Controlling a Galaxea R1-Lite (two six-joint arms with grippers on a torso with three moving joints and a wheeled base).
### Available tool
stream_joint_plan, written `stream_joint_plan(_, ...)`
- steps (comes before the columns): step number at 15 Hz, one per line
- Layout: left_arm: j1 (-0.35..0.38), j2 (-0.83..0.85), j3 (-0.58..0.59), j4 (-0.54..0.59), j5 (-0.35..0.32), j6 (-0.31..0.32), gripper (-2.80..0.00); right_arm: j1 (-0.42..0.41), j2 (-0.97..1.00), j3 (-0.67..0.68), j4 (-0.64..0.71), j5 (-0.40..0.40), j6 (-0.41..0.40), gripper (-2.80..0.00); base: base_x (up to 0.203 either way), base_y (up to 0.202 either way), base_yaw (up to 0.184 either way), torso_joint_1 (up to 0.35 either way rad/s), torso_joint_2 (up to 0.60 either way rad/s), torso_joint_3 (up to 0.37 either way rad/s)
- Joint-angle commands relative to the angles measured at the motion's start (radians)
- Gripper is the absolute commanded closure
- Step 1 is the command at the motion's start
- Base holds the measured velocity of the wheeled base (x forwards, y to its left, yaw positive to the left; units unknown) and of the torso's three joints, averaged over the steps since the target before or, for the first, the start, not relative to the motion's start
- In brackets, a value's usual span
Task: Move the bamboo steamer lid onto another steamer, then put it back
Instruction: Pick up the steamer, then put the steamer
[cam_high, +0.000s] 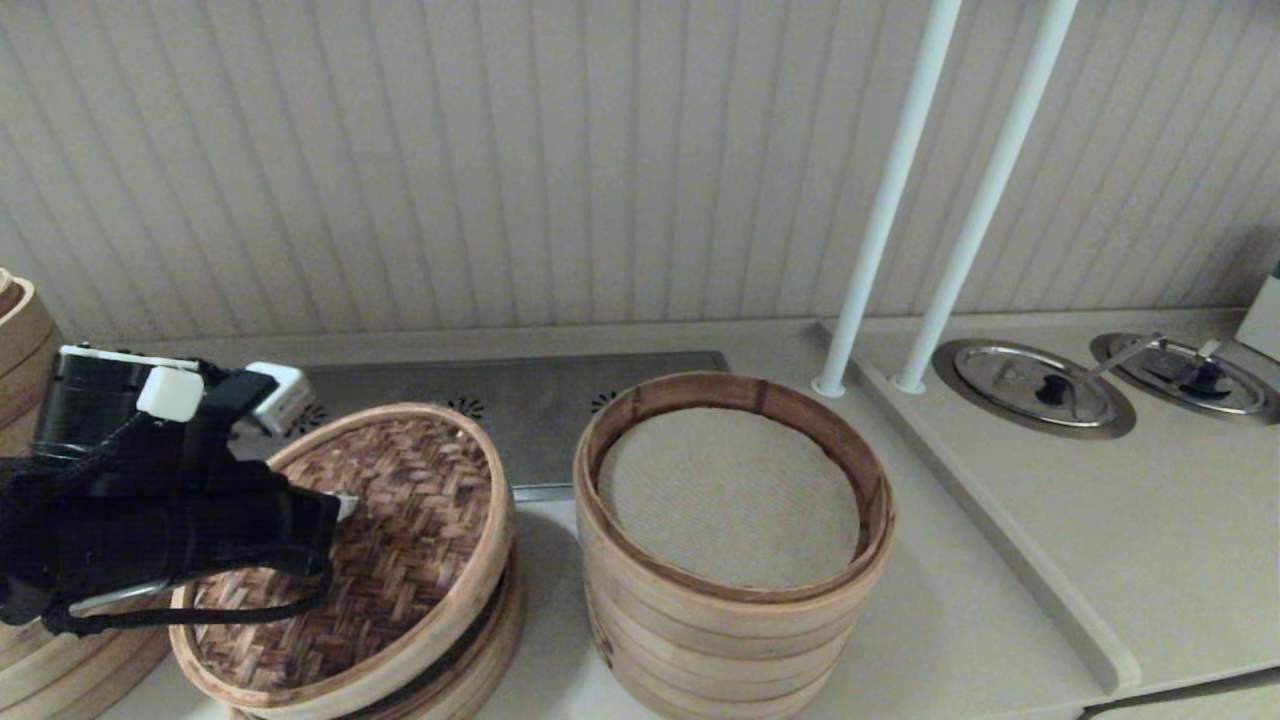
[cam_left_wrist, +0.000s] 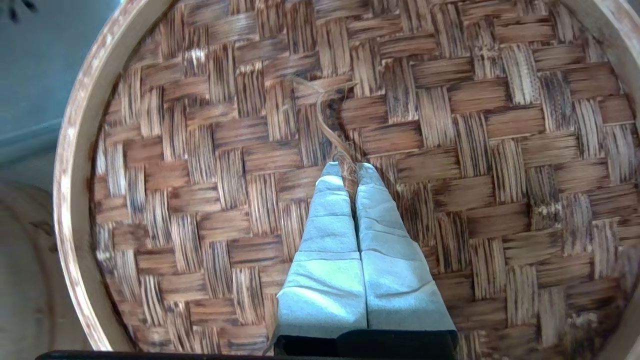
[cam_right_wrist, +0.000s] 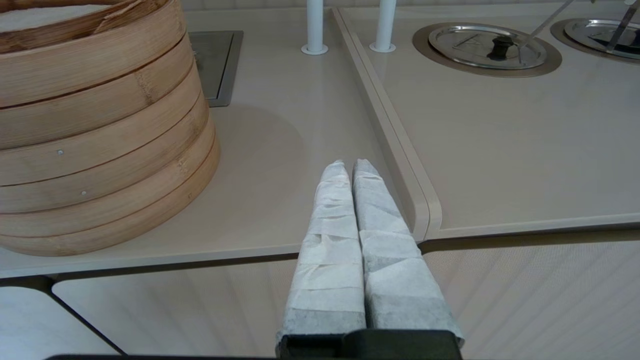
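Here the bamboo steamer lid (cam_high: 400, 540), round, with a dark herringbone weave and a pale rim, is held tilted over a low steamer (cam_high: 480, 640) near the bench's (cam_high: 960, 620) front left edge. Its string loop (cam_left_wrist: 327, 125) is pinched by the closed left claw (cam_left_wrist: 350, 170). The right claw (cam_right_wrist: 348, 167) is pressed together, empty, off the bench's front edge.

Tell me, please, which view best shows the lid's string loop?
The left wrist view: the string loop lies pinched between the left gripper's shut fingers. In the head view the arm hides it; the right wrist view misses it.
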Motion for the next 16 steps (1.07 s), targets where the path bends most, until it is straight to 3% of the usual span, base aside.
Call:
stream_joint_plan(1, -0.005, -0.042, -0.059, 0.033, -0.004, 0.0, 0.0, 0.0, 0.001, 0.005, 0.0, 0.0, 0.0, 0.0, 0.0, 0.0, 0.0, 0.0, 0.0, 0.0)
stream_joint_plan(8, -0.125, -0.056, -0.38, 0.283, 0.006, -0.08, 0.0, 0.0, 0.001, 0.004, 0.0, 0.0, 0.0, 0.0, 0.0, 0.0, 0.0, 0.0, 0.0, 0.0)
stream_joint_plan(12, -0.269, -0.02, -0.568, 0.42, 0.016, -0.127, 0.0, 0.0, 0.001, 0.003, 0.0, 0.0, 0.0, 0.0, 0.0, 0.0, 0.0, 0.0, 0.0, 0.0)
stream_joint_plan(16, -0.422, 0.058, -0.678, 0.459, 0.127, -0.148, 0.0, 0.0, 0.001, 0.004, 0.0, 0.0, 0.0, 0.0, 0.0, 0.0, 0.0, 0.0, 0.0, 0.0)
